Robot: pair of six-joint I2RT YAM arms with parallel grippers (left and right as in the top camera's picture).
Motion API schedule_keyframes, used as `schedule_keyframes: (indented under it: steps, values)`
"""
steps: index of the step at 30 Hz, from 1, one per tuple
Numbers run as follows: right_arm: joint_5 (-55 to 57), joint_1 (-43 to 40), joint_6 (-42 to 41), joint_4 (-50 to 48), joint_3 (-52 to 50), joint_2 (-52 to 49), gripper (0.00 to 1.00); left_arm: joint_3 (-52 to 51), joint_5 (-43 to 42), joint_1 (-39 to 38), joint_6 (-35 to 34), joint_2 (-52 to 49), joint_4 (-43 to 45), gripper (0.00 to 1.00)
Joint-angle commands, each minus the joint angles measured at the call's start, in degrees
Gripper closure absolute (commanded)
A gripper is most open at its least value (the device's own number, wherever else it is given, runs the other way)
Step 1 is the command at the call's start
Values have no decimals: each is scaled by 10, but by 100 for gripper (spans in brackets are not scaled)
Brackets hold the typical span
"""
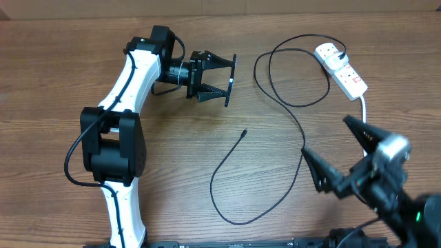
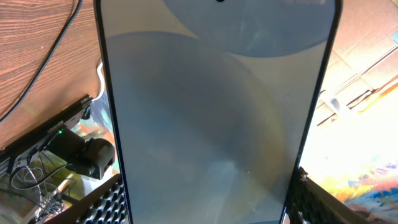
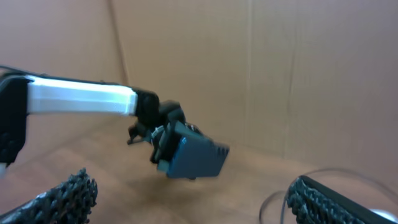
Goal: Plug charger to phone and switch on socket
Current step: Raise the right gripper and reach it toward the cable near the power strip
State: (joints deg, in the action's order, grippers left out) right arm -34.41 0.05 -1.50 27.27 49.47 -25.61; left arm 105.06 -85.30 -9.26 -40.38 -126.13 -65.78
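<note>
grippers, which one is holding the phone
The left gripper, on the white arm: the phone is clamped upright in it. The right gripper stands wide open with nothing in it.

Phone pretty much fills the shot
The phone (image 2: 211, 124) sits between ridged black pads (image 2: 106, 202) down low, with a thin black cable (image 2: 50, 56) crossing the wooden table (image 2: 25, 31) top left.

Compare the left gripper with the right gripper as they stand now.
The left gripper grips the phone, held off the table; the right gripper holds nothing. The left gripper's jaws sit at the phone's width; the right gripper's are spread wide. The left gripper is toward the table's far side, the right gripper near its front right. Both have black ribbed fingers.
</note>
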Motion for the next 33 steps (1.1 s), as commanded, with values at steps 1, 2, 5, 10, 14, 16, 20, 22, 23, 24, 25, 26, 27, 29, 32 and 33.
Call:
schedule_keyframes:
  steps: [1,2,5,10,14,16,20,22,23,24,25,26,27,29,32,33]
  values:
    - [-29,2,4,48,69,-87,0,18,-33,3,-6,-1,0,36]
    - [-66,2,-7,54,73,-102,0,18,-33,3,-6,-1,0,36]
    - [-237,2,-28,49,72,-146,0,18,-33,3,-5,-1,1,36]
    - [-245,3,-156,-28,73,-219,0,18,-33,3,-5,-1,1,36]
    - [-132,19,-201,5,83,-256,0,18,-33,3,-3,-1,0,36]
    - [-44,41,-217,52,102,-278,0,18,-33,3,-3,-1,0,36]
    - [158,116,-227,191,186,-340,0,18,-32,3,-3,-1,0,36]
    - [243,158,-248,241,229,-372,0,18,-29,3,-4,-1,1,36]
    - [284,181,-266,263,250,-390,1,18,-28,3,-4,-1,1,36]
    - [316,200,-281,278,268,-405,0,18,-28,3,-4,-1,1,36]
    - [352,229,-298,289,289,-425,0,18,-28,3,-4,-1,1,36]
    - [368,244,-304,290,297,-435,0,18,-27,3,-4,-1,0,36]
    - [389,285,-305,263,305,-456,0,18,-26,3,-6,-1,0,36]
    - [379,320,-305,215,305,-472,0,18,-24,3,-6,-1,0,37]
    - [373,362,-299,162,305,-495,0,18,-10,3,-9,-1,0,36]
    - [377,372,-293,149,305,-505,0,18,-4,3,-10,-1,0,36]
